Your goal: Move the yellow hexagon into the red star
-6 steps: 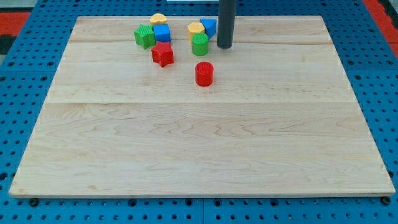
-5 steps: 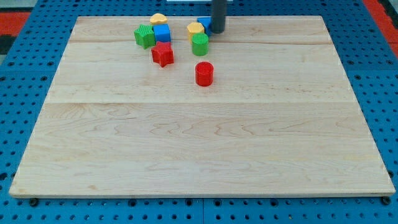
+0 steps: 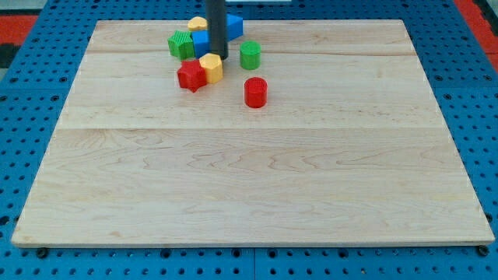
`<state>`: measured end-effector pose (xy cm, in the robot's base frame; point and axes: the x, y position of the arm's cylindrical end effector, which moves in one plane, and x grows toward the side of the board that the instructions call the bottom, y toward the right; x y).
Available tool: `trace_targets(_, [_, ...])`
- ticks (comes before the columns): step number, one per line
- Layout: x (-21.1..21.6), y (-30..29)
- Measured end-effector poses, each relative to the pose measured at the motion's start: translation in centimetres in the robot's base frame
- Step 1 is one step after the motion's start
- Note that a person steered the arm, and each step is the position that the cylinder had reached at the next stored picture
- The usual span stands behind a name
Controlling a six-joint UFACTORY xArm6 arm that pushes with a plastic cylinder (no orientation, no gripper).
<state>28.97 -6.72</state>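
Spanning most of the view, the pale wooden board [image 3: 257, 187] lies on a blue perforated table [image 3: 31, 78]; its lower, nearer half carries no blocks.

Nearest of the blocks, a red cylinder block [image 3: 255, 92] stands alone, a little to the view's right of the cluster and apart from it.

Above it and to the view's left, the yellow hexagon block [image 3: 211, 67] sits touching the right side of the red star block [image 3: 190, 76]; the two form a pair near the top of the board.

My tip [image 3: 217, 57], the lower end of the straight dark rod, rests just above the yellow hexagon, at or very near its upper edge; contact cannot be confirmed. The rod has no jaws, so no open or closed state applies.

A green cylinder block [image 3: 250, 55] stands to the view's right of the tip, apart from it.

Farther up, a green block [image 3: 181, 44] of ridged shape lies at the view's left, with a blue block [image 3: 201, 43] beside it, partly hidden by the rod. A second yellow block [image 3: 198, 24] sits behind the blue one, and another blue block [image 3: 233, 25] shows to the right of the rod, near the board's top edge.
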Motion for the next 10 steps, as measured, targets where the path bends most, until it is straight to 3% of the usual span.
trace_targets(4, [-1.1, -4.8])
trace_targets(5, [1.0, -7.2])
trace_targets(7, [4.4, -1.8])
trace_targets(8, [4.9, -7.4])
trace_targets(9, [2.2, -6.7])
trace_targets(10, [0.1, -0.8])
